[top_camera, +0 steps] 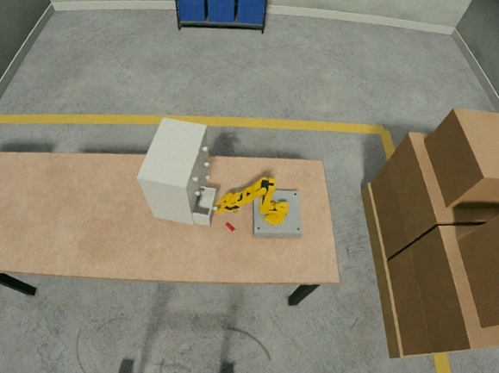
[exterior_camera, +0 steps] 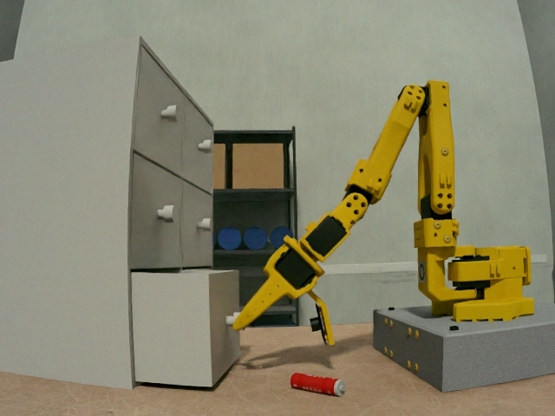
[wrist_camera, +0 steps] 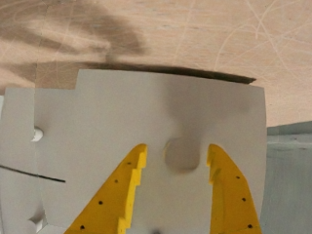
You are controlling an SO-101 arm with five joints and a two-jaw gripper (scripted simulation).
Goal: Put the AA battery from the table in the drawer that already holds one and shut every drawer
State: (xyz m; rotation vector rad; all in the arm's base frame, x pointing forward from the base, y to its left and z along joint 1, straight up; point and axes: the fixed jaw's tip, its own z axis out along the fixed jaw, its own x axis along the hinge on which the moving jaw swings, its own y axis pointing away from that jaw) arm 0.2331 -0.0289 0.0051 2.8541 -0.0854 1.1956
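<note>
The red AA battery (top_camera: 230,226) (exterior_camera: 313,384) lies on the table, between the cabinet and the arm's base. The wide bottom drawer (top_camera: 202,219) (exterior_camera: 173,327) (wrist_camera: 117,107) is pulled partly out of the white cabinet (top_camera: 172,151) (exterior_camera: 67,215). Its contents cannot be made out. My gripper (top_camera: 216,209) (exterior_camera: 237,326) (wrist_camera: 176,148) is at the drawer's front, pointing down at a slant. Its fingers stand apart, one on each side of the round knob (wrist_camera: 182,156), with gaps showing in the wrist view. Nothing is gripped.
Four smaller drawers above are shut, with protruding knobs (exterior_camera: 169,112) (exterior_camera: 166,212) (exterior_camera: 205,145) (exterior_camera: 204,224). The grey base block (top_camera: 277,231) (exterior_camera: 408,354) carries the arm at the right. The table's front edge (top_camera: 153,280) lies in front of the battery.
</note>
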